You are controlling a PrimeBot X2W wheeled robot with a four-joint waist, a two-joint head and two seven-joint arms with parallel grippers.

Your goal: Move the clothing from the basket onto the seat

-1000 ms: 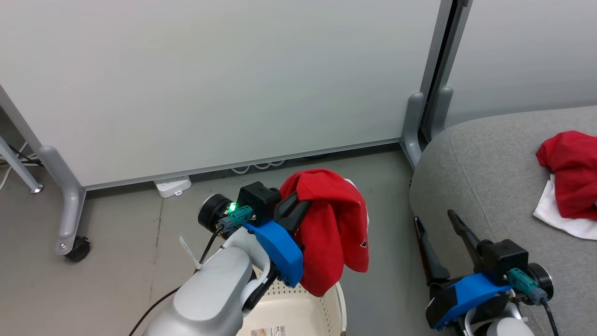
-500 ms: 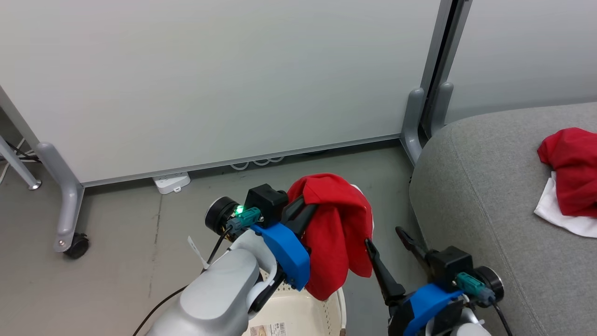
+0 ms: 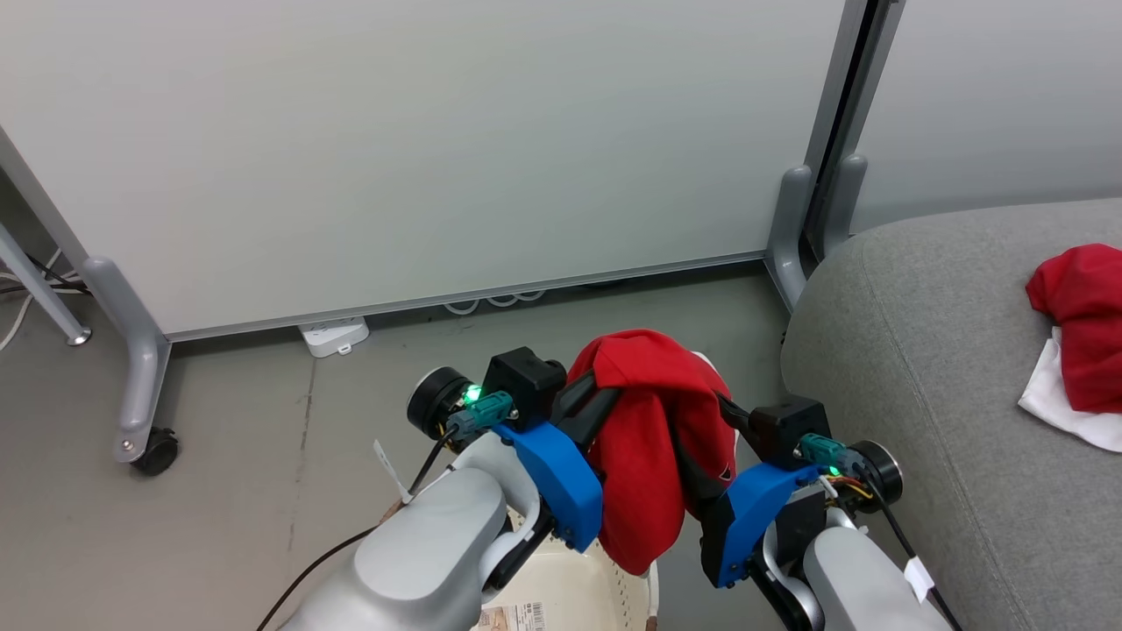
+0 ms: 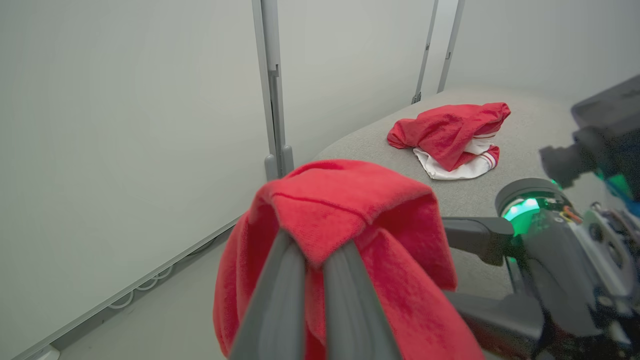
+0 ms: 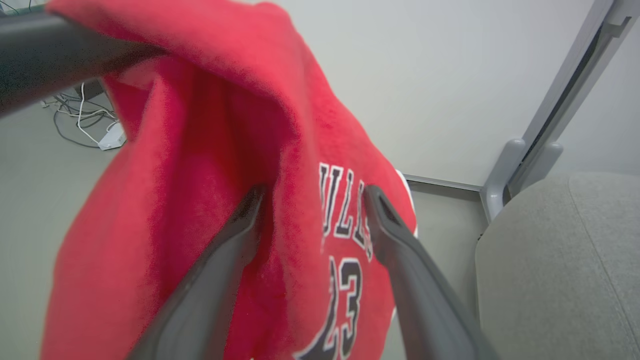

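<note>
A red garment (image 3: 653,438) hangs from my left gripper (image 3: 598,390), which is shut on its top fold above the cream basket (image 3: 600,596). The left wrist view shows that gripper (image 4: 315,252) pinching the red cloth (image 4: 350,200). My right gripper (image 3: 706,438) has come in from the right. Its open fingers straddle a fold of the garment (image 5: 200,150) beside the white lettering; the gripper (image 5: 315,192) has cloth between its fingers, which stand apart. A second red and white garment (image 3: 1082,324) lies on the grey seat (image 3: 920,350).
White partition panels stand behind, with grey feet (image 3: 793,219) next to the seat's corner and a caster (image 3: 153,451) at the left. A white power strip (image 3: 333,336) lies on the grey floor by the panel's base.
My right gripper has swung left from beside the seat to the hanging garment, and its fingers now straddle the cloth. The left gripper still holds the garment, slightly further right.
</note>
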